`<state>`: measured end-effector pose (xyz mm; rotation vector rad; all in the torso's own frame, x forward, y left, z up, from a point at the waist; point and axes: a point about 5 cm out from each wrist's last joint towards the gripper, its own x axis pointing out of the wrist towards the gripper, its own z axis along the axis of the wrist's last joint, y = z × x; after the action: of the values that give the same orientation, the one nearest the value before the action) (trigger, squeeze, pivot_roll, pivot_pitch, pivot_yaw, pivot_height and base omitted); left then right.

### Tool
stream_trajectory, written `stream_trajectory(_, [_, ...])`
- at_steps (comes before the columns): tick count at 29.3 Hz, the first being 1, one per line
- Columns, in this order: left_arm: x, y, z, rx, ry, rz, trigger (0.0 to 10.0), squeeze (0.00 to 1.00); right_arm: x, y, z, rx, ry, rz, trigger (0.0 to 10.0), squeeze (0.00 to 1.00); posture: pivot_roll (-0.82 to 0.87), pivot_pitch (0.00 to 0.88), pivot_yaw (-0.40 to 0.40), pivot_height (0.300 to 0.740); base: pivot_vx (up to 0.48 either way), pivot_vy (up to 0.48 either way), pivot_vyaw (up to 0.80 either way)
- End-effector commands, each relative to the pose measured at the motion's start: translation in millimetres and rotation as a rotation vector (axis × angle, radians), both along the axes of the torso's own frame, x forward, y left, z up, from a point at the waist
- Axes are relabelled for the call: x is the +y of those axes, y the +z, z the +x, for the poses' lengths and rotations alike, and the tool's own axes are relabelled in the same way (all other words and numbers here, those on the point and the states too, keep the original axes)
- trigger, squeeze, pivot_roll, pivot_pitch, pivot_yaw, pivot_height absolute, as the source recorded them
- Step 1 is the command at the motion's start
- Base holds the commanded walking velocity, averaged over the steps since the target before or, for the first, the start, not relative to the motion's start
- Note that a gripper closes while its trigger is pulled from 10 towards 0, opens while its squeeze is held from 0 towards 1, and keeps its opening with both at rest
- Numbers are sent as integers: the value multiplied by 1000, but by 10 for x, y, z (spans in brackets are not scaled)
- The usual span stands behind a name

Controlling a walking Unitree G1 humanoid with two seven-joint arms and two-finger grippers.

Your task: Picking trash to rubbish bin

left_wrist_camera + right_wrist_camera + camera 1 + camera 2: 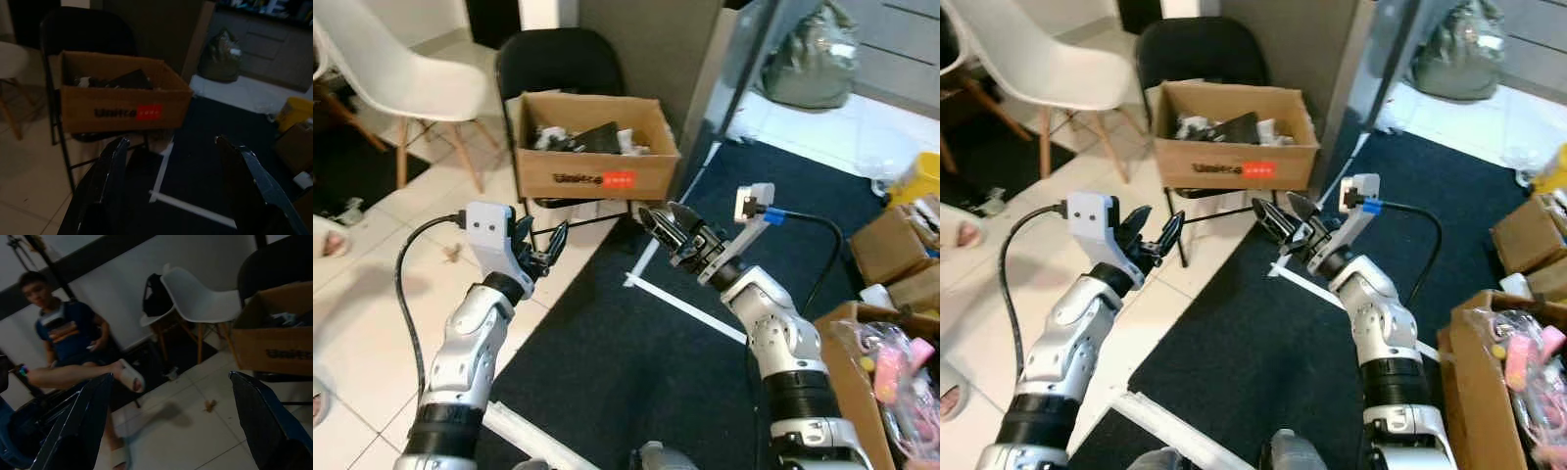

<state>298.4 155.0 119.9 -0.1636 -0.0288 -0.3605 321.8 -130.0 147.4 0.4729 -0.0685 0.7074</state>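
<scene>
A cardboard box (592,147) with a red label holds dark and white trash and rests on a black folding chair (558,59). A small brown scrap (453,253) lies on the tiled floor left of the chair; the right wrist view has the scrap (210,405) too. My left gripper (546,247) is raised in front of the chair, open and empty, below the box's front left corner. My right gripper (666,227) is held just right of the box's front corner, also open with nothing between its fingers. The left wrist view looks at the box (122,98).
A white chair (401,78) stands at the back left. A person (63,333) sits to the left, a slippered foot (328,240) on the tiles. Dark carpet (636,372) with a white tape line (685,308) lies ahead. Cardboard boxes (891,392) with pink items crowd the right.
</scene>
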Motion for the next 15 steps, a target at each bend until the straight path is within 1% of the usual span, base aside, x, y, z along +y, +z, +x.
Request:
stream_trajectory(1, [-56,-16,-2,9,-19,8,10000,0,-72,-27,-15,13,-26,-6,10000,0,12,0,-36,740,-341,0,0])
stream_trajectory(5, [-56,-16,-2,9,-20,7,10000,0,-73,-28,-14,14,-28,-8,10000,0,12,0,-36,740,-341,0,0])
stream_trajectory(15, [-56,-11,-2,5,-23,-1,10000,0,-70,-28,-14,15,-30,-13,10000,0,12,0,-36,740,0,0,0])
